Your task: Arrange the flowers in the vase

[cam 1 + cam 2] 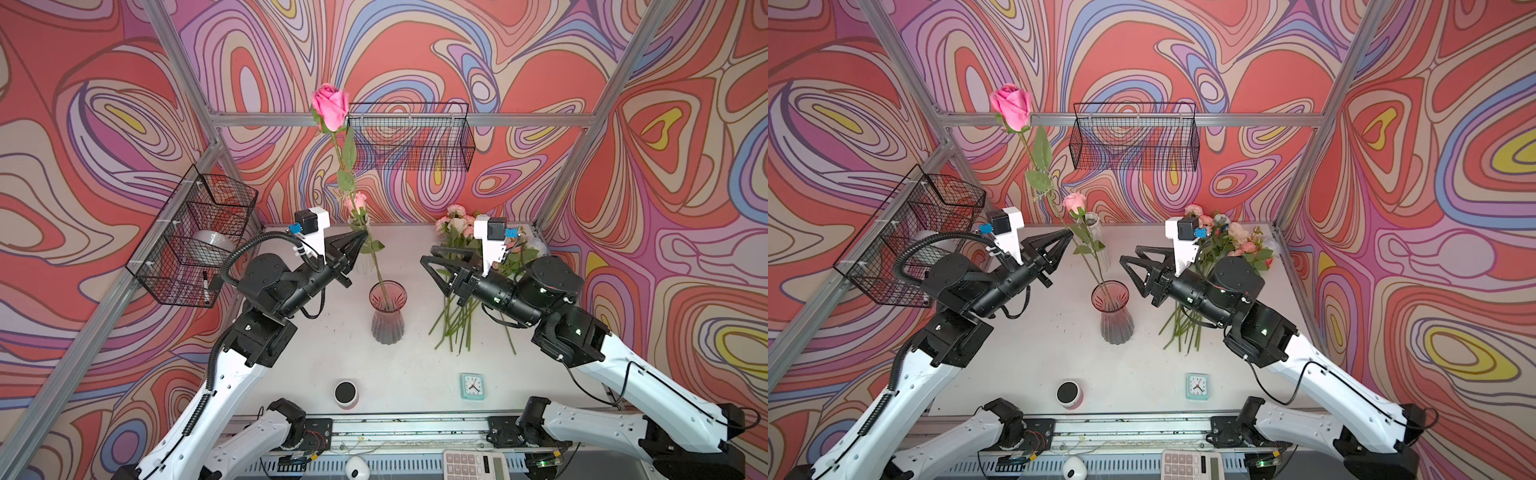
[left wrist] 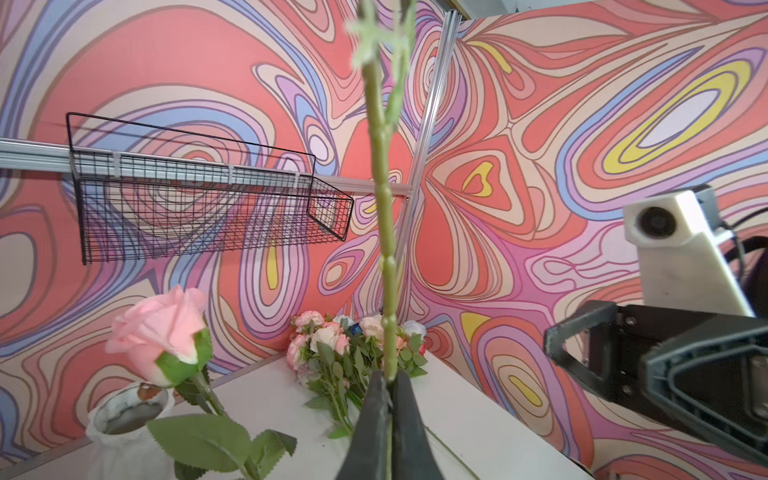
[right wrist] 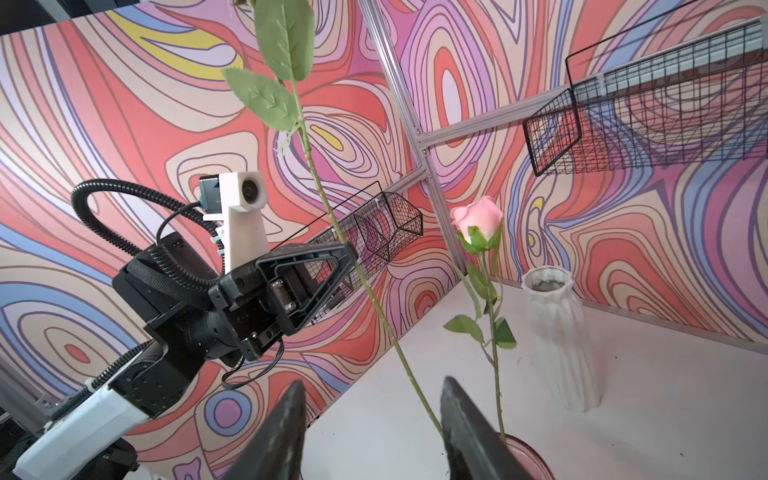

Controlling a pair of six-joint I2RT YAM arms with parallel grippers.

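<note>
Most of the job is left: a bunch of leafy pink, peach and cream flowers (image 1: 453,224) lies on the white tabletop (image 1: 291,365), right of the ribbed pink glass vase (image 1: 387,320), which holds two stems. The tall deep-pink rose (image 1: 330,106) has its foot in the vase, long axis near upright, head up and tilted leftward, with a short pale-pink rose (image 1: 355,202) beside it. The left gripper (image 1: 365,235) is clamped on the tall rose's stem; the right gripper (image 1: 427,253) is released and empty.

The left pincer (image 1: 1068,234) grips a tall rose (image 1: 1012,104) standing in the vase (image 1: 1116,318)

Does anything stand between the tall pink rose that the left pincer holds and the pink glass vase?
Nothing visible does. The tall pink rose, gripped by the left pincer, already has its stem end inside the pink glass vase; a paler rose shares it.
</note>
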